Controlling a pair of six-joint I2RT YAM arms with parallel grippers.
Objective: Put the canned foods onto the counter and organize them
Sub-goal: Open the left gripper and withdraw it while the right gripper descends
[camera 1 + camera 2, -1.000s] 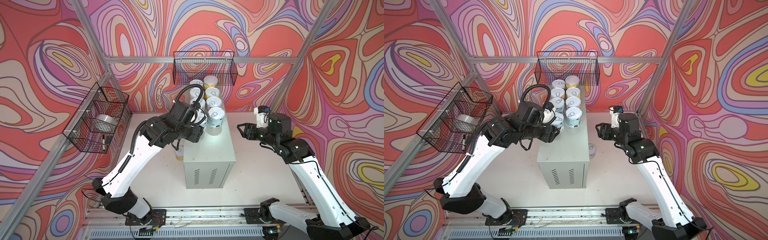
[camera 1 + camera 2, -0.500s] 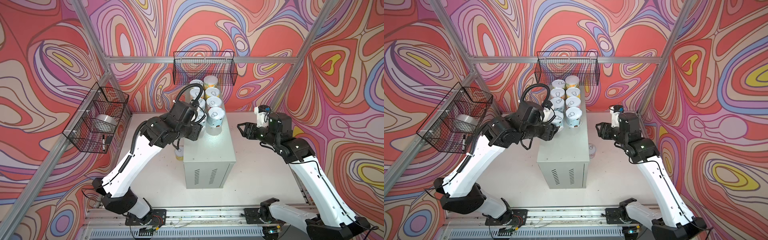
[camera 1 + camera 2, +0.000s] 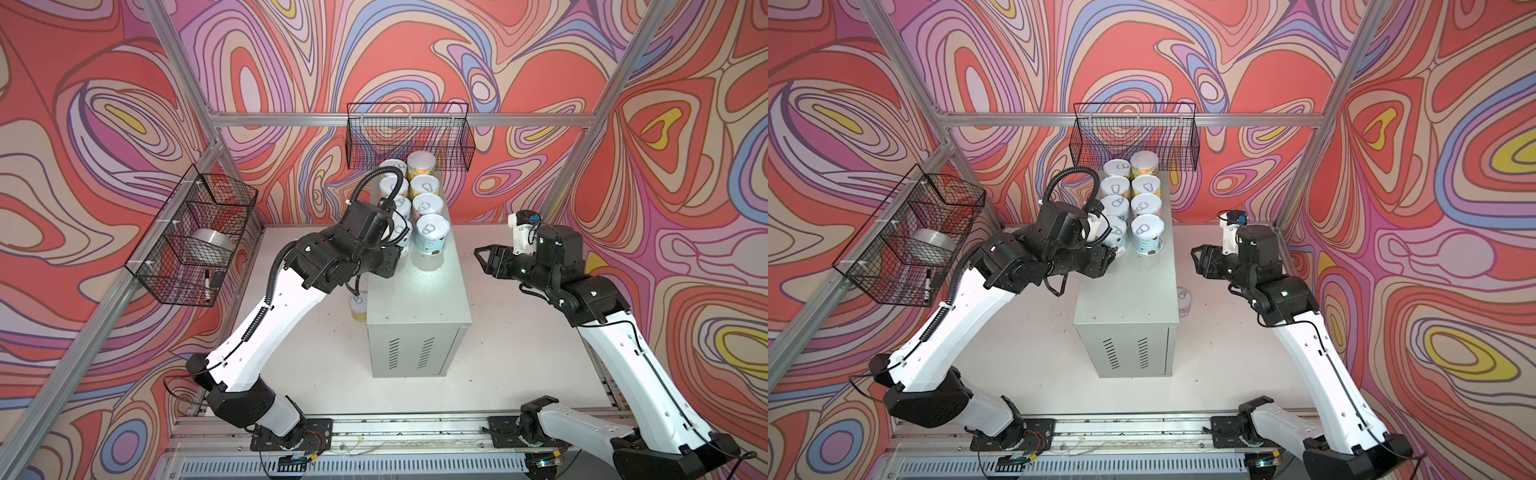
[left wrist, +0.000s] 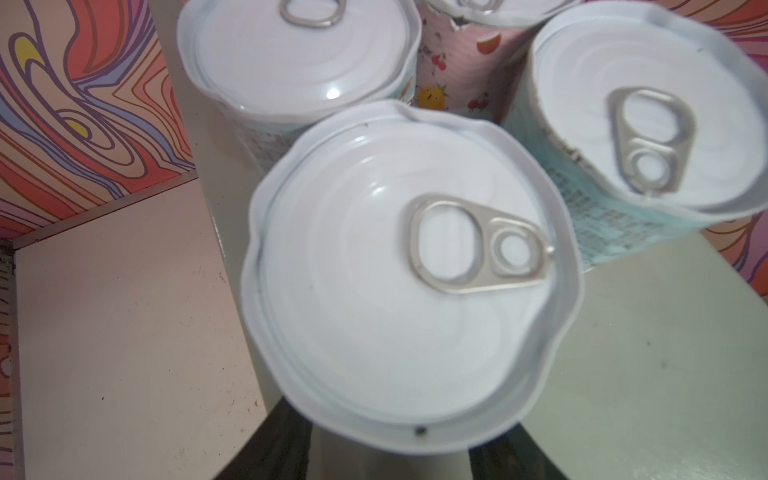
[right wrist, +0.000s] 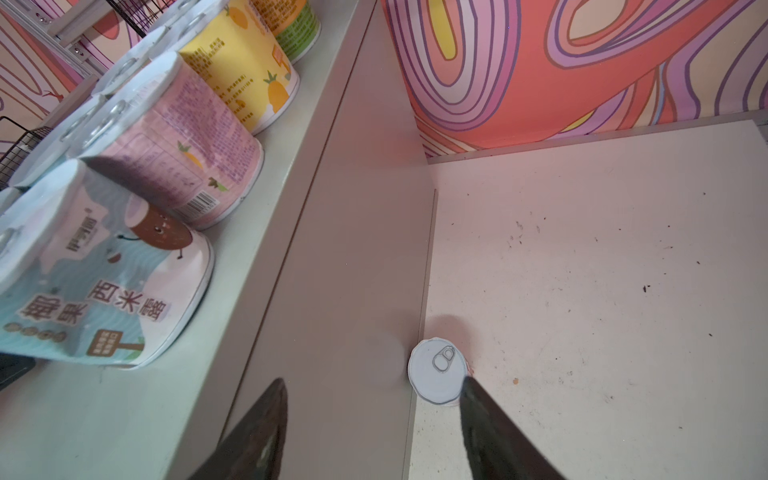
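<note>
In the left wrist view the nearest can [image 4: 399, 291] is blurred. Its lid hides its label and the tips of the left gripper [image 4: 380, 432], whose fingers [image 4: 266, 449] the edge cuts off (whether they press it cannot be told). In a top view the left arm [image 3: 332, 257] barely overlaps a yellow can [image 3: 358, 309] beside the surface [image 3: 419, 291]; in a top view the surface hides part of a right-hand can [image 3: 1183, 301].

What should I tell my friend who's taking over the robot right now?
Left hand: around the nearest left-row can on the counter; grip unclear.
Right hand: open, empty, hovering right of the counter.
Done: eight cans stand on the counter in two rows.
Left: a yellow can on the tabletop left of the counter, a lone can on the tabletop right of it.
</note>
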